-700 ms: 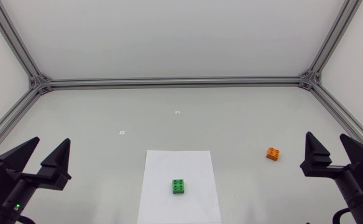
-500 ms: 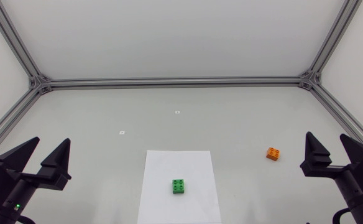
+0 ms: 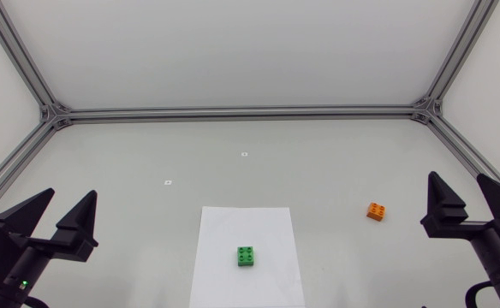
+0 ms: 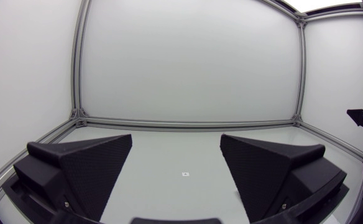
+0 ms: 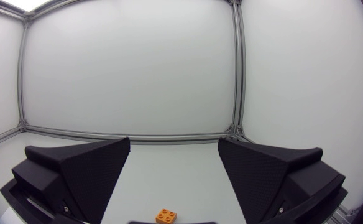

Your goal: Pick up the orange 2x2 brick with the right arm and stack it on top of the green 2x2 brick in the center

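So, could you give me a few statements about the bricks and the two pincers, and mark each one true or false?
1. The green brick sits on the white sheet. True.
2. The orange brick is stacked on the green brick. False: it lies apart, off the sheet, toward the right pincer.
3. The right pincer holds the orange brick. False: it is open and empty.
4. The left pincer is open, holding nothing. True.

The left gripper (image 3: pixel 72 194) at lower left and the right gripper (image 3: pixel 458 177) at lower right are matte black, each a pair of broad, pointed wedges. A tiny green light (image 3: pixel 25 283) dots the left one's base.
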Motion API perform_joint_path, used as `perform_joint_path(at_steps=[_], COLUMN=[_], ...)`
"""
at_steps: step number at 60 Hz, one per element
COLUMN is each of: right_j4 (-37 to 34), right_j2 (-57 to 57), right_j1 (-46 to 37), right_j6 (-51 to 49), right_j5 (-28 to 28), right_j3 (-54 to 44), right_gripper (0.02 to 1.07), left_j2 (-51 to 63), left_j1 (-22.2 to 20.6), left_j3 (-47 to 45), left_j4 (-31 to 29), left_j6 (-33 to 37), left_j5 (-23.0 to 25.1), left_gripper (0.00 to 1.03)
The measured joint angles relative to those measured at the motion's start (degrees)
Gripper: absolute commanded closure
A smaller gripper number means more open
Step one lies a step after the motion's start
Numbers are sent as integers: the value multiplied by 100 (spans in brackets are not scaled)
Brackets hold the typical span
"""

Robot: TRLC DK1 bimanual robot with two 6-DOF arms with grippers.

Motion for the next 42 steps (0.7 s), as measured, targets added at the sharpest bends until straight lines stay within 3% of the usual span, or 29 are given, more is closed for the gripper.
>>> perform_joint_path(at_steps=[19,33,42], right_j4=[291,494,254], right_j2=[1768,3700,5136], right_j1=[90,0,-247], right_j6=[144,144,118], right_j5=[0,-114,-201], right_j3=[1471,2245,3027], right_gripper=[6,6,6], left_j2=[0,-2,0], left_j1=[0,0,0], left_j3=[0,0,0], left_j4=[-2,0,0], left_j6=[0,0,0], left_j5=[0,0,0], left_gripper=[4,4,4])
